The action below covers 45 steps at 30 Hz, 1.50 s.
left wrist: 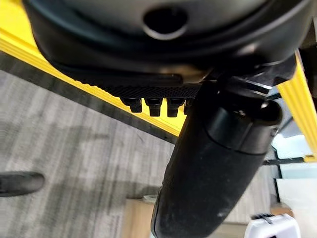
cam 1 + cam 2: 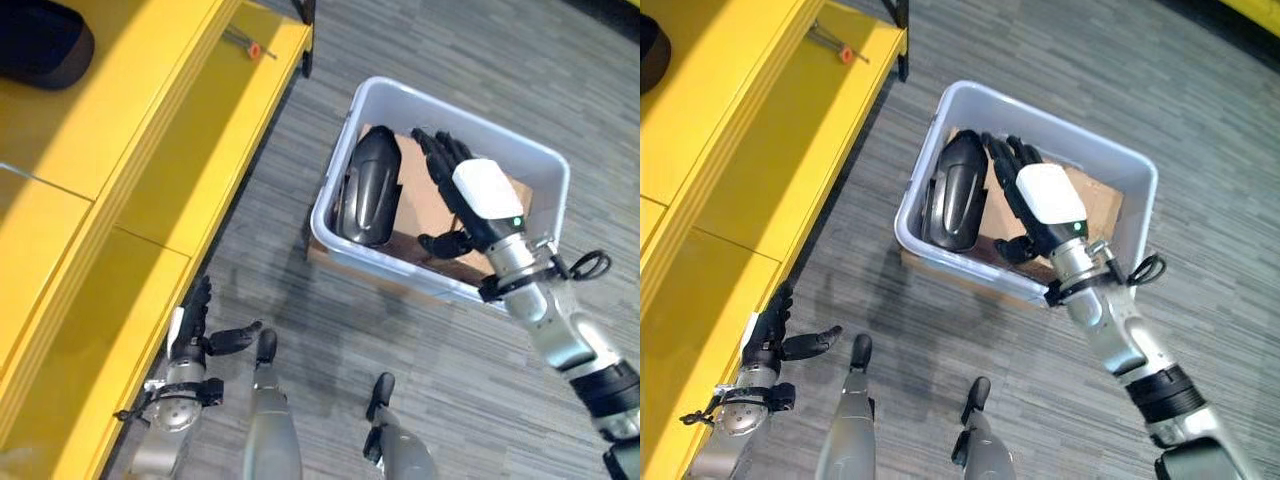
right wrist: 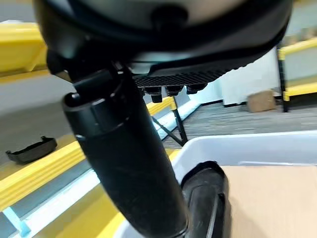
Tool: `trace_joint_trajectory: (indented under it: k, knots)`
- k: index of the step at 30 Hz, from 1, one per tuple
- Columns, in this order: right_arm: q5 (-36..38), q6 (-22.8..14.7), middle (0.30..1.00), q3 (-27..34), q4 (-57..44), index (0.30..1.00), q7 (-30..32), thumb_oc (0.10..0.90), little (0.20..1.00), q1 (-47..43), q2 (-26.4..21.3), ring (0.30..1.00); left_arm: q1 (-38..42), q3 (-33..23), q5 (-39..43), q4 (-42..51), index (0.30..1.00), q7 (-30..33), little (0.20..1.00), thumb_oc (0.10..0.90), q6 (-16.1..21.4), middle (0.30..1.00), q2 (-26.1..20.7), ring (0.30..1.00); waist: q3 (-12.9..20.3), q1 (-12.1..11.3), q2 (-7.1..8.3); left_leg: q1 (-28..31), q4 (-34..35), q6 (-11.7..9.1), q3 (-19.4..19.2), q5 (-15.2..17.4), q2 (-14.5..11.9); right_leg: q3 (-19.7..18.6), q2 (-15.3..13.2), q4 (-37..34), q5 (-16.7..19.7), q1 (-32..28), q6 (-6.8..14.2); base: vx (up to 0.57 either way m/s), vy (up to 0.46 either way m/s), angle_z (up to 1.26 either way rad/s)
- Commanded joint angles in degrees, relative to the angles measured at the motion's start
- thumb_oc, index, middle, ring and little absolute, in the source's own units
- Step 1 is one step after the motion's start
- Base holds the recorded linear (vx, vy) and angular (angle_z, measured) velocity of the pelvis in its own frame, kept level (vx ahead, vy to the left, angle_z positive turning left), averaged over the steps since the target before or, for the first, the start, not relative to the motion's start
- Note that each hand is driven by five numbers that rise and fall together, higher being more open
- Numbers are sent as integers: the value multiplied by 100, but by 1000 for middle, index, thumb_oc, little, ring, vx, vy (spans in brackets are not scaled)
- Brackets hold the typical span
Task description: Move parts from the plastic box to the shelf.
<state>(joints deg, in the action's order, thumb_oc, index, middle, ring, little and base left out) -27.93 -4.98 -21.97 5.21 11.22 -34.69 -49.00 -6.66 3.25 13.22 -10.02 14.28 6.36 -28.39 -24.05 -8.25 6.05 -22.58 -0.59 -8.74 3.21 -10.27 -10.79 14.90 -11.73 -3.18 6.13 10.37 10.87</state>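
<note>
Risk: because the right hand (image 2: 470, 195) hangs over the plastic box (image 2: 545, 160) with its fingers (image 2: 437, 150) straight and released, beside the black part (image 2: 368, 185) and not on it, a descent from here could, I judge, meet the cardboard (image 2: 415, 195) or the box's far wall instead of the part.
Cause: the part is rounded and glossy and leans against the box wall nearest the shelf, so fingers closing on its curved back may slide off, or may shove it harder into the corner.
Second risk: the box sits on a cardboard box just beside the yellow shelf (image 2: 150, 190); a lift that swings wide could clip the shelf's edge.
Task thing: the black part lies inside the box, at the shelf side, untouched.
Left hand: the left hand (image 2: 195, 335) hangs low by the shelf's front edge, fingers straight and relaxed, holding nothing.
Count, parts in box: one black part visible; more under the cardboard cannot be told.
Count, on shelf: one dark rounded object (image 2: 40, 40) at the far end, and one small tool with an orange tip (image 2: 250, 45).
Count, plastic boxes: one.
Count, hands: two.
</note>
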Motion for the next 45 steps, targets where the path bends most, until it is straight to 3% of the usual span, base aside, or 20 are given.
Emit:
trace_joint_trajectory:
  k: [1, 5, 9, 17, 24, 33, 41, 45]
  knots:
    - [-337, 19, 1000, -233, 362, 1000, 266, 900, 1000, -988, -595, 1000, 78, -180, 137, 510, 1000, 56, 1000, 900, 555, 1000, -318, 1000, 93, -136, 10, 196, -79, 83, 3, 85, -152, 77, -165, 1164, -506, 233, 0, -39, -40, 8]
    - [-666, 40, 1000, -1000, 858, 1000, 76, 900, 1000, -1687, -1131, 1000, 88, -200, 201, 500, 1000, 38, 1000, 900, 600, 1000, -405, 1000, -50, -196, -103, 61, -55, 19, 50, -11, -169, 140, -178, 1326, -568, 410, -27, -36, -43, 8]
    - [-1000, -18, 1000, -2321, 1572, 1000, -82, 900, 1000, -2968, -1483, 1000, 154, -111, 275, 500, 1000, 14, 1000, 900, 680, 1000, -497, 1000, -210, -293, -220, -140, 22, -65, 139, -163, -222, 241, -152, 1500, -611, 698, -45, -29, -99, 10]
    - [-1585, 55, 1000, -3831, 2420, 1000, -19, 900, 1000, -4416, -1880, 1000, 226, -73, 307, 489, 1000, 40, 1000, 900, 770, 1000, -533, 1000, -368, -369, -400, -446, 277, -167, 203, -398, -273, 367, -191, 1835, -703, 1199, -46, -10, -60, 3]
    - [-2093, 104, 1000, -4810, 2856, 1000, 3, 900, 1000, -5370, -1992, 1000, 329, -144, 348, 400, 1000, 154, 1000, 900, 838, 1000, -579, 1000, -473, -421, -442, -604, 403, -210, 260, -472, -268, 416, -229, 2026, -745, 1487, -25, 14, -45, 9]
    - [-2285, 229, 1000, -5419, 3324, 1000, 54, 900, 1000, -6036, -2026, 1000, 435, -104, 376, 489, 1000, 197, 1000, 900, 893, 1000, -607, 1000, -572, -479, -507, -894, 483, -241, 403, -553, -219, 502, -278, 2195, -811, 1793, -28, 23, -33, 4]
    - [-2302, 395, 1000, -5504, 3833, 1000, 175, 900, 1000, -6148, -1974, 1000, 452, -180, 431, 471, 1000, 320, 1000, 900, 949, 1000, -589, 1000, -574, -571, -533, -1188, 497, -199, 572, -557, -183, 537, -310, 2354, -830, 2143, -13, 26, -13, 7]
    - [-2335, 424, 1000, -5547, 4042, 1000, 178, 900, 1000, -6145, -1875, 1000, 445, -154, 438, 515, 1000, 338, 1000, 900, 975, 1000, -603, 1000, -574, -642, -620, -1438, 501, -194, 632, -573, -115, 580, -371, 2519, -900, 2405, -12, 45, -18, 9]
